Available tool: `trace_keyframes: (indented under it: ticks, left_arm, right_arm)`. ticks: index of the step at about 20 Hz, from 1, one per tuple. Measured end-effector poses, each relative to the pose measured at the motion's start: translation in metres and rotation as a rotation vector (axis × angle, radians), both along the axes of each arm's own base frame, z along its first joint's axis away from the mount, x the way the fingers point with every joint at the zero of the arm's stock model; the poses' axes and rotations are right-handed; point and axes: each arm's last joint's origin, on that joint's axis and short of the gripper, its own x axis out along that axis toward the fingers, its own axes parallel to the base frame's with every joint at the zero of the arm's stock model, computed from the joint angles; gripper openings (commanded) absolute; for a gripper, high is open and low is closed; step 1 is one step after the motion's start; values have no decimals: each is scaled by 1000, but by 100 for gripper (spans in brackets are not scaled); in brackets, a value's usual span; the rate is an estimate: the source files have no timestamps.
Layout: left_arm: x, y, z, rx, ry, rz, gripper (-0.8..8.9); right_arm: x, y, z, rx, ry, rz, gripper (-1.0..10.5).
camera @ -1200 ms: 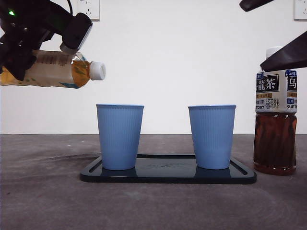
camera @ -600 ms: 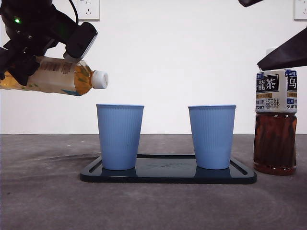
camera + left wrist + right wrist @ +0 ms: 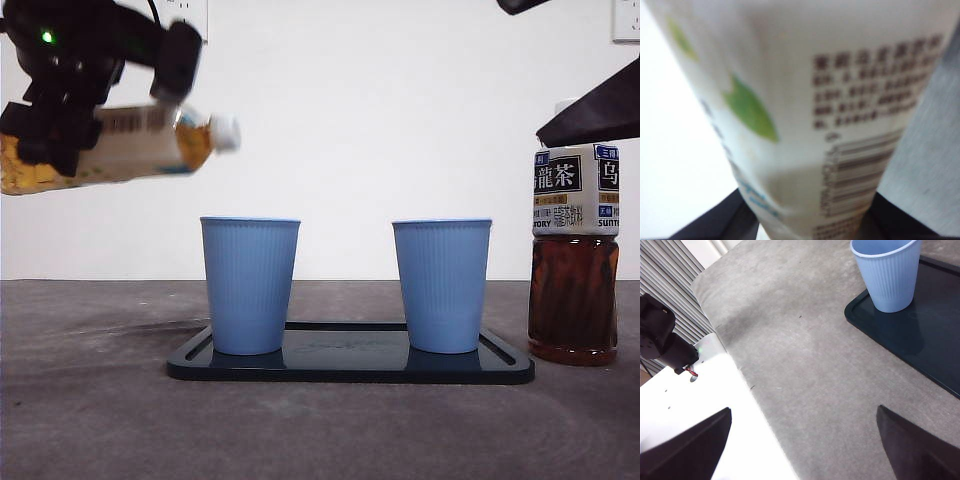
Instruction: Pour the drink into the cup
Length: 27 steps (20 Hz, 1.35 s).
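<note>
My left gripper is shut on a clear bottle of pale tea and holds it almost level, high at the left. Its white cap is on and points right, above and just left of the left blue cup. The bottle's label fills the left wrist view. A second blue cup stands to the right on the same black tray. My right gripper is open and empty above bare table, with one blue cup in its view.
A tall bottle of dark oolong tea stands on the table just right of the tray. Dark parts of the right arm hang over it. The grey table runs to a white wall.
The held bottle has tipped a little but stayed roughly level, and its cap has risen and moved a little right. The cups, the tray and the dark bottle have not moved.
</note>
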Motion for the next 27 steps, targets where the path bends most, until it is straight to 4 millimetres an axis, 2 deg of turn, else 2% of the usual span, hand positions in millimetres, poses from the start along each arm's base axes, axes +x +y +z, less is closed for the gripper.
trace_keyframes:
  ticks: [4, 6, 9, 12, 13, 15, 18, 19, 23, 27]
  left_arm:
    - [-31, 22, 32, -447, -24, 28, 154]
    - [-41, 35, 41, -703, 13, 72, 156]
    - [-44, 46, 53, -1046, 21, 125, 158]
    - [-39, 53, 59, -1258, -62, 143, 158]
    - [-38, 54, 55, -1301, -89, 151, 158]
    - [-35, 54, 34, -1363, -111, 183, 158]
    - [-34, 54, -14, -1420, -100, 232, 158]
    - [-34, 54, -24, -1442, -111, 232, 158]
    - [-34, 55, -48, -1529, -190, 191, 158]
    - [-29, 56, -80, -1496, -153, 246, 158]
  right_arm:
    - [0, 0, 0, 0, 0, 0, 451]
    - [0, 0, 0, 0, 0, 0, 451]
    - [0, 0, 0, 0, 0, 0, 451]
    - [0, 0, 0, -1, -1, -2, 451]
    - [0, 0, 0, -2, -1, -3, 451]
    - [0, 0, 0, -2, -1, -3, 451]
    - [0, 0, 0, -2, -1, -4, 451]
    - [0, 0, 0, -2, -1, -4, 451]
    - [0, 0, 0, -2, -1, -4, 451]
    - [0, 0, 0, -1, 0, -5, 451]
